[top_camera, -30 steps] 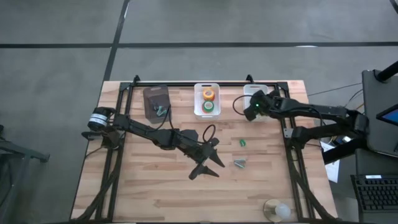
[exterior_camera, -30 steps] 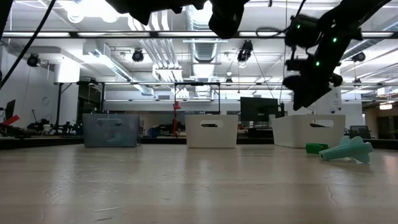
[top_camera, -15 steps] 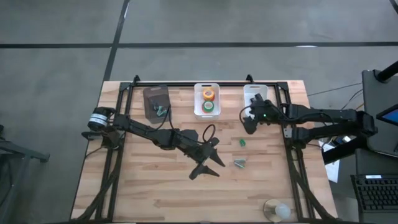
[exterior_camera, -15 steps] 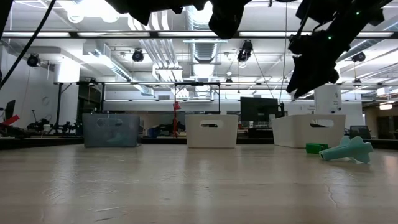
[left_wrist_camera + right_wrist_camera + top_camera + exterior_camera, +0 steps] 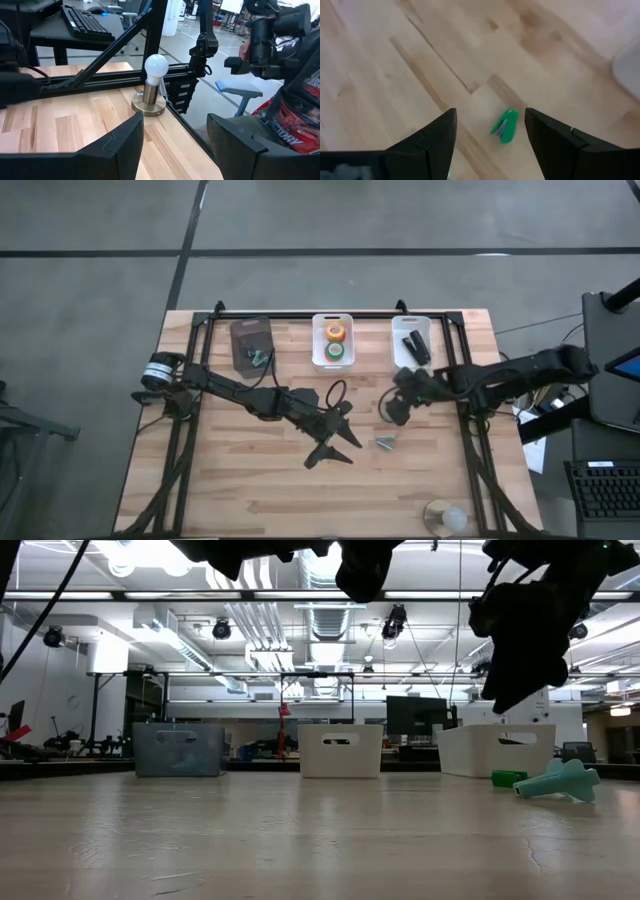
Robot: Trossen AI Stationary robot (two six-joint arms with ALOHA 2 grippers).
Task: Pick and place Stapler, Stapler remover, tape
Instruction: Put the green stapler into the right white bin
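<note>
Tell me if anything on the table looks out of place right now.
Two small pieces still lie loose on the table: a green piece under the open right gripper, and a pale claw-shaped piece nearby. Nothing looks spilled or damaged.

White letters reading "VICTORY", partly cut off, on a red and black shirt worn by a person beyond the table's corner, no other text legible

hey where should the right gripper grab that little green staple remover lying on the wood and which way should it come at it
From straight above, probably. The green staple remover lies flat on the bare table, long and narrow, with nothing touching it. The right gripper hangs over it with jaws open. Close across its narrow width near the middle, jaws on its two long sides. Its finer shape is too small to tell.
</note>
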